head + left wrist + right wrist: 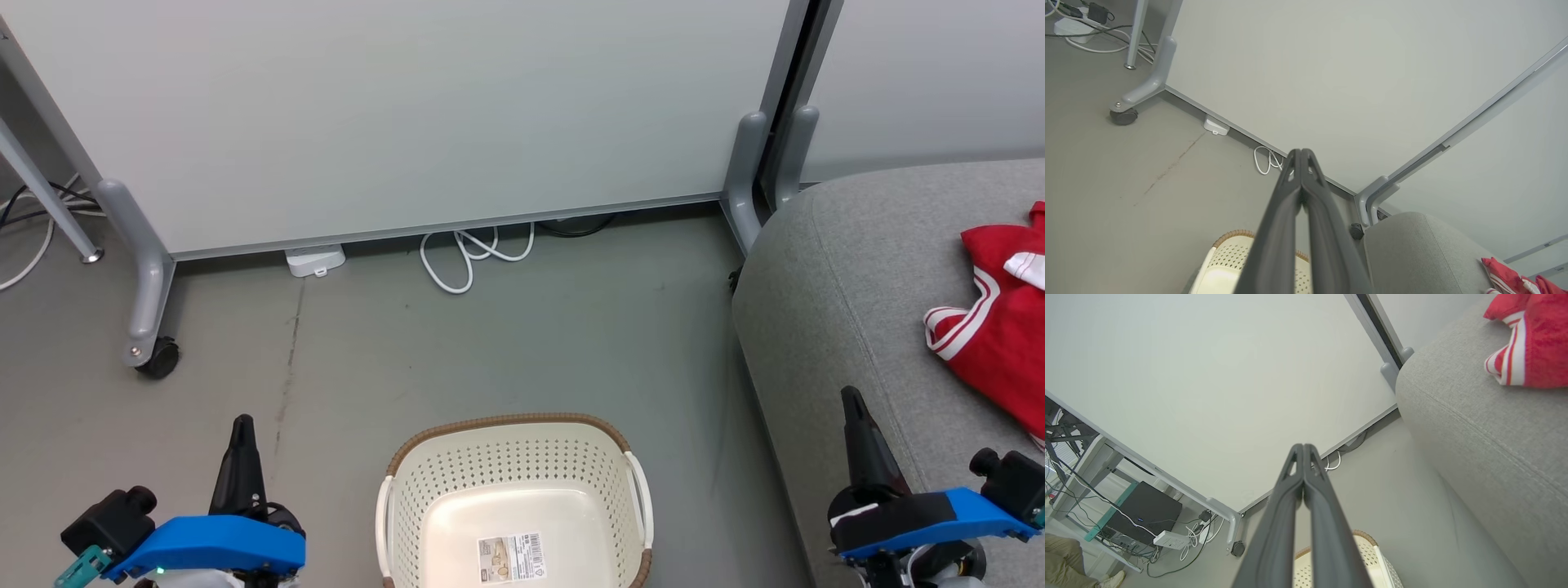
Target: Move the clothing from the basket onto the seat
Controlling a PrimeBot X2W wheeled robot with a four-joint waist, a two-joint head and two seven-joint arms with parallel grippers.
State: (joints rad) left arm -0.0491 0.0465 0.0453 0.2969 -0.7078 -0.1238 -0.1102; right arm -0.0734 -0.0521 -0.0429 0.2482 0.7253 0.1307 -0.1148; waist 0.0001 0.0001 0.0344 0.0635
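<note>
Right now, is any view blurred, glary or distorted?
Head view: even soft light, no glare, basket sharp. Left wrist view: wide-angle lens slightly bows the partition rail. Right wrist view: the sofa cushion bulges likewise; red clothing crisp.

both pincers, left (242, 425) and right (851, 398), closed, empty, pointing forward.

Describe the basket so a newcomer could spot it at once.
Start at the big grey sofa on the right; on the floor just left of it sits the basket. It is oval, cream, perforated, brown-rimmed, white-handled and empty but for a label.
</note>
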